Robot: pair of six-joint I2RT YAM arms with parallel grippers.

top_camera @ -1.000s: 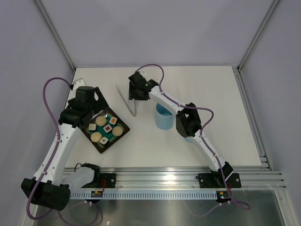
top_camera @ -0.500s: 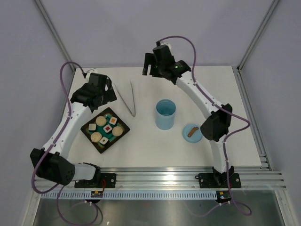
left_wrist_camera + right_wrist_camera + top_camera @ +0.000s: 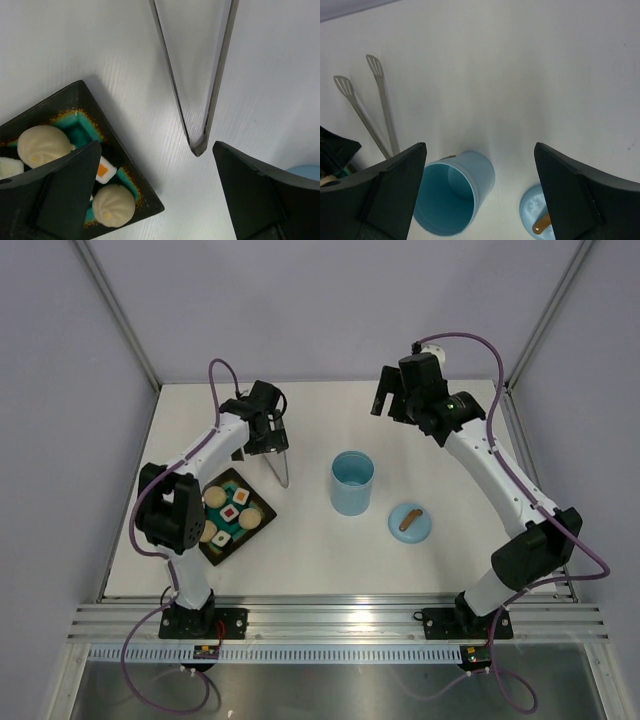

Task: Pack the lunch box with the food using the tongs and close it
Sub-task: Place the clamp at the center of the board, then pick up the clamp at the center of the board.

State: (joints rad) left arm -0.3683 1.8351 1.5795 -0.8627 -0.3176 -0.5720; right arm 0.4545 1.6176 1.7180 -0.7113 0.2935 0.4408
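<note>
- White matte table top (image 3: 450, 570), fine grain lines visible up close.
- Back wall (image 3: 330, 300) plain pale lilac-grey.
- Left wall (image 3: 50, 440) and right wall (image 3: 600, 390) same colour, no windows seen.
- Grey left post (image 3: 115, 310) and right post (image 3: 547, 310) rise from the table's back corners.
- Aluminium rail (image 3: 340, 615) along the near edge, glare at its middle.
- Grooved side rail (image 3: 535, 490) along the right edge.
- Brushed metal sheet (image 3: 350, 690) below.
- Light soft, even; shadows faint.

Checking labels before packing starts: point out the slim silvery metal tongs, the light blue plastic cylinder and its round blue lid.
Slim silvery metal tongs (image 3: 198, 148): left wrist view, joined end.
Light blue plastic cylinder (image 3: 350, 500): top view, outer wall.
Round blue lid (image 3: 410, 518): top view, brown handle.
</note>
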